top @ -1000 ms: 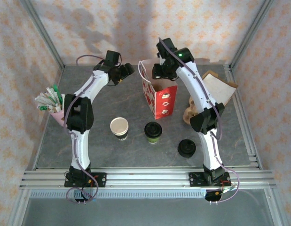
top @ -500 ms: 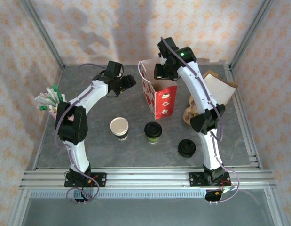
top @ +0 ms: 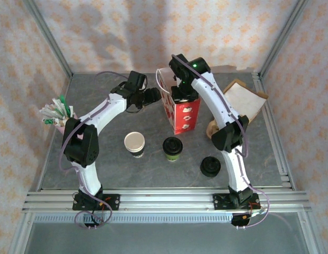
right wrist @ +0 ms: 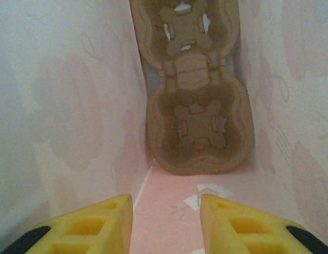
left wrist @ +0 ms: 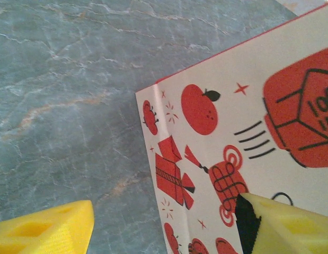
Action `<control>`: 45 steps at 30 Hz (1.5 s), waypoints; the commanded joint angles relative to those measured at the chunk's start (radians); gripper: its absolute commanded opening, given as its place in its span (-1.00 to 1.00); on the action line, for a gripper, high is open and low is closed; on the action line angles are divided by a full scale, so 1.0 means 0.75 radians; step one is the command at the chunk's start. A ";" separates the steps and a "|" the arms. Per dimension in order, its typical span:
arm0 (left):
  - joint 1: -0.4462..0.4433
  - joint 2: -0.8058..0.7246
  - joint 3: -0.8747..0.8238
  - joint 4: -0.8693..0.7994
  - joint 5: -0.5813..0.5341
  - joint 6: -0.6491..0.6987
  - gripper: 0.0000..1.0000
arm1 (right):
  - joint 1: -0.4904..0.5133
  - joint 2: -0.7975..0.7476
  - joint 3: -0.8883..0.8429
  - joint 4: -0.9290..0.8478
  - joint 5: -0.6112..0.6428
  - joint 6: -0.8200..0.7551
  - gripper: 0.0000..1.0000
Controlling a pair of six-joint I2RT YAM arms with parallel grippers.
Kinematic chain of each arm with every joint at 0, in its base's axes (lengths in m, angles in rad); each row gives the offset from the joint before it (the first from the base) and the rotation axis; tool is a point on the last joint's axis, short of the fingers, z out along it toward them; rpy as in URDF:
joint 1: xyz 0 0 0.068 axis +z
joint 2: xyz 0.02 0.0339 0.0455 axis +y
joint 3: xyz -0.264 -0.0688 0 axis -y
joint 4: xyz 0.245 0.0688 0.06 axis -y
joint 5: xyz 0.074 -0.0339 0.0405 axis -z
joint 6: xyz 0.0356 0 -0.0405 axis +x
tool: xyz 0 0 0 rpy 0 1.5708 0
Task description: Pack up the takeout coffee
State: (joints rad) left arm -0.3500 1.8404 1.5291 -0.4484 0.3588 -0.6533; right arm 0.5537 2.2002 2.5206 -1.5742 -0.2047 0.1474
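Observation:
The takeout coffee [top: 173, 147], a dark cup with a black lid, stands on the table in front of the red-and-white paper bag [top: 184, 114]. My left gripper [top: 151, 96] is at the bag's left wall. In the left wrist view it [left wrist: 166, 211] is open, and the printed corner of the bag [left wrist: 227, 132] lies between its yellow fingers. My right gripper [top: 183, 93] reaches down into the bag's mouth. In the right wrist view it [right wrist: 166, 222] is open with nothing between its fingers, above a brown pulp cup carrier [right wrist: 198, 127] on the bag's floor.
A lidless cup [top: 134, 142] stands left of the coffee, and a stack of black lids [top: 210, 166] lies to its right. Another pulp carrier [top: 212, 127] and a brown paper bag [top: 247, 98] sit at the right. A pink holder of sticks and sachets [top: 58, 114] stands at the left edge.
My left gripper has moved right up to the bag's left wall and narrowed a little. My right gripper has shifted down into the bag's mouth.

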 commanded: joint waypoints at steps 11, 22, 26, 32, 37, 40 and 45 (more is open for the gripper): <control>-0.081 -0.214 -0.045 -0.036 -0.047 0.026 0.44 | 0.000 -0.393 -0.470 0.079 0.050 0.011 -0.23; -0.112 -0.468 -0.193 -0.038 -0.126 0.022 0.47 | 0.000 -0.576 -0.449 0.154 0.106 0.040 0.19; -0.112 -0.597 -0.277 -0.053 -0.180 0.034 0.56 | 0.000 -0.719 -0.538 0.244 0.085 0.046 0.47; -0.112 -0.772 -0.394 -0.113 -0.225 0.063 0.76 | 0.000 -1.036 -0.839 0.405 0.037 0.063 0.99; -0.112 -0.961 -0.523 -0.144 -0.259 0.071 1.00 | 0.000 -1.296 -1.120 0.532 -0.023 0.134 0.99; -0.110 -1.067 -0.606 -0.155 -0.260 0.070 1.00 | 0.001 -1.449 -1.300 0.603 0.033 0.240 0.99; -0.111 -1.186 -0.714 -0.177 -0.285 0.057 1.00 | 0.000 -1.614 -1.563 0.711 -0.109 0.250 0.99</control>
State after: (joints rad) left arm -0.4305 0.9806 1.0290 -0.5457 0.1913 -0.6189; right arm 0.5537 1.0225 1.4117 -1.1267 -0.2348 0.2962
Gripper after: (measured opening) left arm 0.999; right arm 0.993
